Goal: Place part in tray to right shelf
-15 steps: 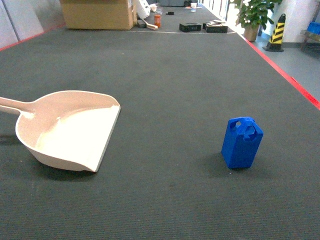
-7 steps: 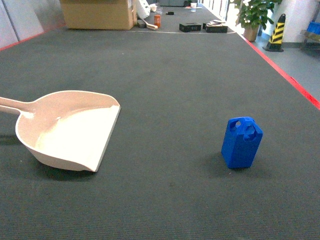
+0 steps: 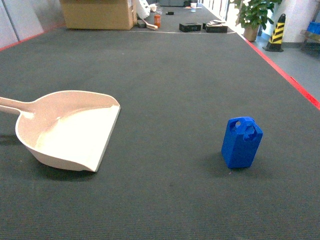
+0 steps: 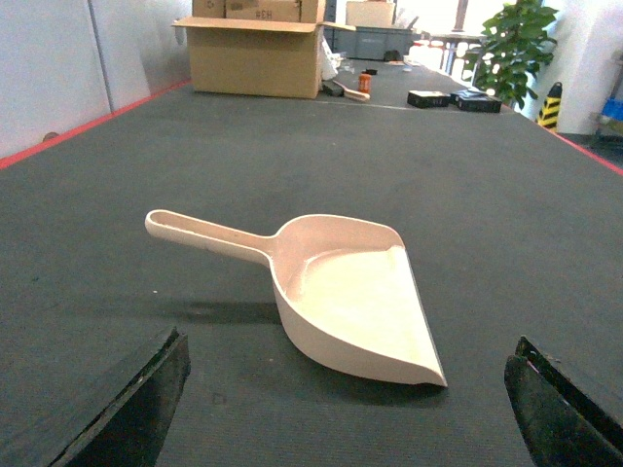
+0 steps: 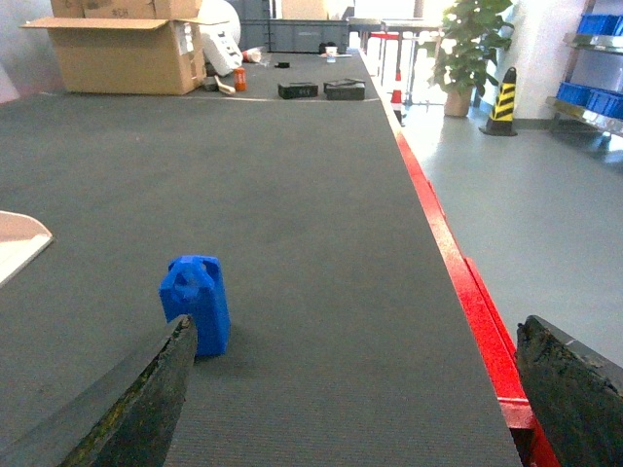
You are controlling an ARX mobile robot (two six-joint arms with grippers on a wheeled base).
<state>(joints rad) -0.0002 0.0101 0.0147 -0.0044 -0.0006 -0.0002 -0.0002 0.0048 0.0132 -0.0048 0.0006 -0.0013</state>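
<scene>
The blue part (image 3: pixel 242 142) stands upright on the dark mat at the right; the right wrist view has it as the part (image 5: pixel 196 304) just beyond the left finger. The cream tray (image 3: pixel 70 129) lies on the left, its handle pointing left and its flat lip facing right; it is empty in the left wrist view, tray (image 4: pixel 346 292). My left gripper (image 4: pixel 346 409) is open, a short way in front of the tray's near rim. My right gripper (image 5: pixel 355 399) is open over bare mat, the part left of its gap. Neither gripper shows in the head view. The right shelf is in view.
A red strip (image 5: pixel 458 282) marks the mat's right edge, with grey floor beyond. At the far end stand a cardboard box (image 3: pixel 97 14), small black items (image 3: pixel 190 27), a potted plant (image 3: pixel 252 15) and a yellow-black post (image 3: pixel 276 32). Blue crates on a rack (image 5: pixel 596 24) sit far right.
</scene>
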